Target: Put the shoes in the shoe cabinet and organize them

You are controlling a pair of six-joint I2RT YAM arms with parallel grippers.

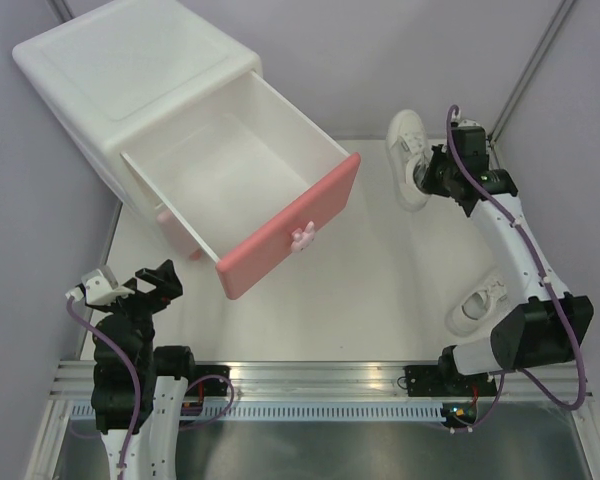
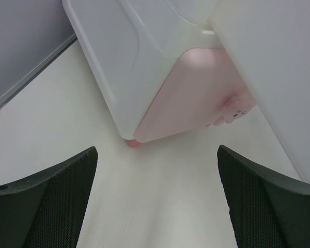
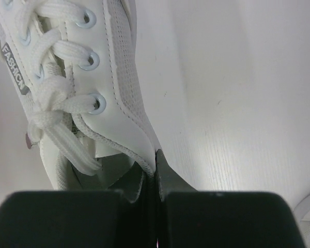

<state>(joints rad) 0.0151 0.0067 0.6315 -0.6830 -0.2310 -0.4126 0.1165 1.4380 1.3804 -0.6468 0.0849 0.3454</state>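
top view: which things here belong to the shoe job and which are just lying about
Job: held shoe, pinched at its collar by the right gripper; second shoe, lying free; shoe cabinet, upper drawer open.
Just there: metal rail at the near edge; purple cables.

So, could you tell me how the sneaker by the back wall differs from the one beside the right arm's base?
The far sneaker is pinched at its collar by the right gripper; the near sneaker lies ungripped on the table. The far sneaker shows almost whole from above; the near sneaker is partly hidden by the right arm. Both are white, laced, and outside the open drawer.
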